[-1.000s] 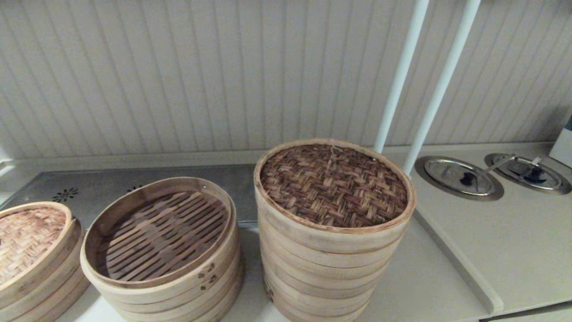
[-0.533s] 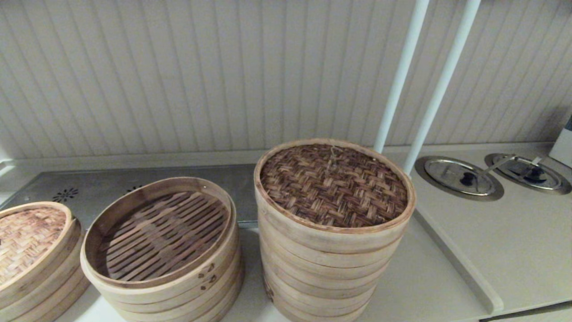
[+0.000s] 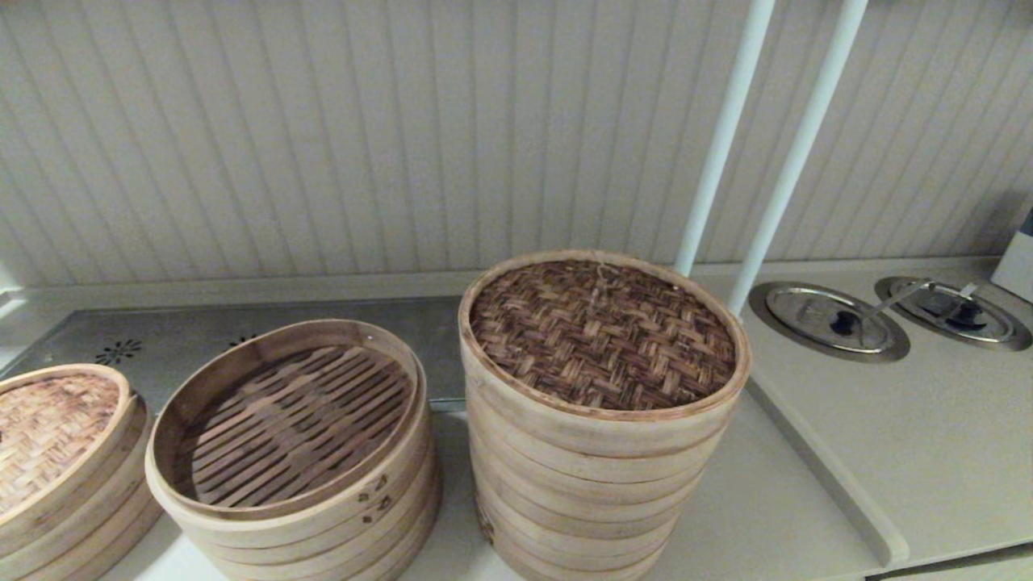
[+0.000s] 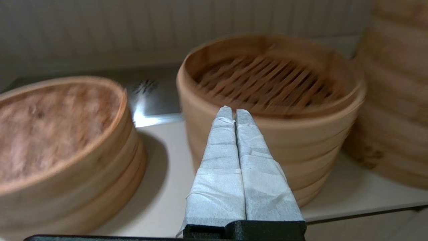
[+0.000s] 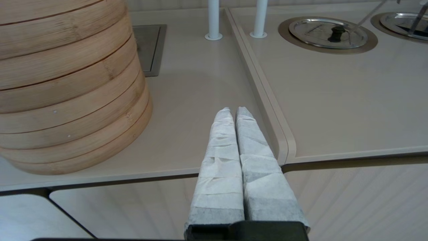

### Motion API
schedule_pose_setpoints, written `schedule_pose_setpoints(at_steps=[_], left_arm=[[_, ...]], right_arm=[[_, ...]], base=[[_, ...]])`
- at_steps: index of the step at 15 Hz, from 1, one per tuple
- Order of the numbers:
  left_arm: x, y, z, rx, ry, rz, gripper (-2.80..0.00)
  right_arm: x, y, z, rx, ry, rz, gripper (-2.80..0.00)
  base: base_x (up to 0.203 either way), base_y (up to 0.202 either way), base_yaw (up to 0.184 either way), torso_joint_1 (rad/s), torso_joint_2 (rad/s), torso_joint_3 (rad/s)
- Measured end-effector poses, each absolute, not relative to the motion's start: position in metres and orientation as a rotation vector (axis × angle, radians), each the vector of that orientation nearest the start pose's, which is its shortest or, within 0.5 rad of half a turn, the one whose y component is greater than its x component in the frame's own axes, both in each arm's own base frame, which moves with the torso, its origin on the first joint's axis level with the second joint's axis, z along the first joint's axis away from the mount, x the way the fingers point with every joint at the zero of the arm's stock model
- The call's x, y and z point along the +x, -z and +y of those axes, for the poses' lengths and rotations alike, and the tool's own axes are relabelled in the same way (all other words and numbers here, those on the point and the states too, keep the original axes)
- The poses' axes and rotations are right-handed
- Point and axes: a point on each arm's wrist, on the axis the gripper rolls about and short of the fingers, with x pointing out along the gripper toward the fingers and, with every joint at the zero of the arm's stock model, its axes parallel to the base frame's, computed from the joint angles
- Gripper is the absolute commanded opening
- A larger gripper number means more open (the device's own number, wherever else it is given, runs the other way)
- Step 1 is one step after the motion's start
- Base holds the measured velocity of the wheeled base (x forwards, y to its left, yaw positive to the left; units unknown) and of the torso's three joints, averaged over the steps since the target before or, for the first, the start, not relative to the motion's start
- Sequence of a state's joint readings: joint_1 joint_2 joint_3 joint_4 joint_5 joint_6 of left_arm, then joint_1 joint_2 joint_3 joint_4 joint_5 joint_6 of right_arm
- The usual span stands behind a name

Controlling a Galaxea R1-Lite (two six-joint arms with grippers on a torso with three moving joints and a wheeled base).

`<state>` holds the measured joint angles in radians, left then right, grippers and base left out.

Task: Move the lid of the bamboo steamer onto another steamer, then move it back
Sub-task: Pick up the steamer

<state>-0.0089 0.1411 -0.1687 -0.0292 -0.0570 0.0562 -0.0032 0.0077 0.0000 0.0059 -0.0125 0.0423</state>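
The dark brown woven bamboo steamer lid sits on top of the tallest stack of pale steamer rings, right of centre. The stack's side also fills one edge of the right wrist view. The shorter steamer with a slatted floor stands uncovered beside it, and appears in the left wrist view. Neither arm shows in the head view. My left gripper is shut and empty, in front of the slatted steamer. My right gripper is shut and empty, near the counter's front edge beside the tall stack.
A paler tan-woven lid on a low steamer sits at the far left. Two white poles rise behind the tall stack. Two recessed metal lids lie in the raised counter on the right. A metal panel lies behind the steamers.
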Motion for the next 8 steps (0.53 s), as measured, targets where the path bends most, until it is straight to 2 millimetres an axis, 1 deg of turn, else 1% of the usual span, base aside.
schedule_pose_setpoints(at_steps=[3, 6, 8], left_arm=[[-0.010, -0.185, -0.003, 0.043, 0.154, -0.073, -2.80], [0.016, -0.247, -0.006, 0.024, 0.293, -0.072, -2.80], [0.039, -0.287, -0.010, 0.015, 0.414, -0.059, -2.80]], right_arm=[[-0.022, -0.075, 0.000, 0.042, 0.016, 0.013, -2.80], [-0.022, -0.075, 0.000, 0.042, 0.016, 0.013, -2.80], [-0.022, -0.075, 0.000, 0.042, 0.016, 0.013, -2.80]], base=[[0.000, 0.000, 0.000, 0.000, 0.00, 0.000], [0.000, 0.000, 0.000, 0.000, 0.00, 0.000], [0.000, 0.000, 0.000, 0.000, 0.00, 0.000]])
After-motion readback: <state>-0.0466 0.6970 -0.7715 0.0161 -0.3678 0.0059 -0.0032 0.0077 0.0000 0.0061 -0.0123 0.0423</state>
